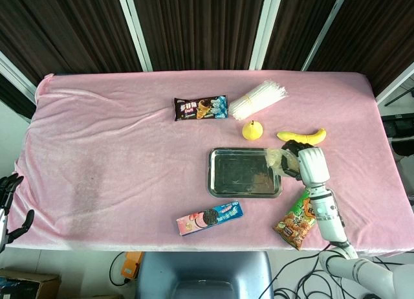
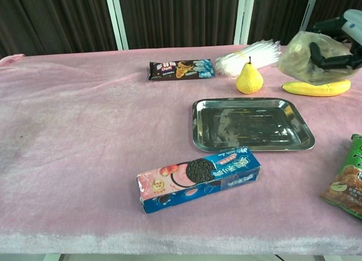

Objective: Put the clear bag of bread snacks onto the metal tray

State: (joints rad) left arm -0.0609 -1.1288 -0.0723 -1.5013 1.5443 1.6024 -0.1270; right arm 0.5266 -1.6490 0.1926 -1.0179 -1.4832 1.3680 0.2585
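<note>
At the near edge of the pink cloth-covered table [image 1: 116, 156] lies a long pink and blue box of sandwich cookies [image 2: 199, 178], and off to the right sits a green bag of fried snacks [image 1: 300, 217]. At the far left of the head view, beside the table, the robot's left hand [image 1: 9, 205] hangs with its fingers apart and nothing in them.

Just past the cookie box is the shiny flat metal tray [image 2: 198, 138], and nothing is in it yet.

The robot's right hand [image 1: 309, 162] has its fingers [image 2: 320, 53] wrapped around the clear bag of bread snacks [image 2: 302, 60]. The bag is up in the air, off the cloth, near the tray's right edge. So the carrying step looks like the one going on now. Next, the hand likely needs to bring the bag over the middle of the tray, lower it, and let go.

Farther back are a yellow banana [image 2: 317, 89] and a yellow pear [image 2: 249, 79], then a dark ice cream wrapper [image 2: 181, 69] and a bundle of clear plastic straws [image 2: 249, 55].
</note>
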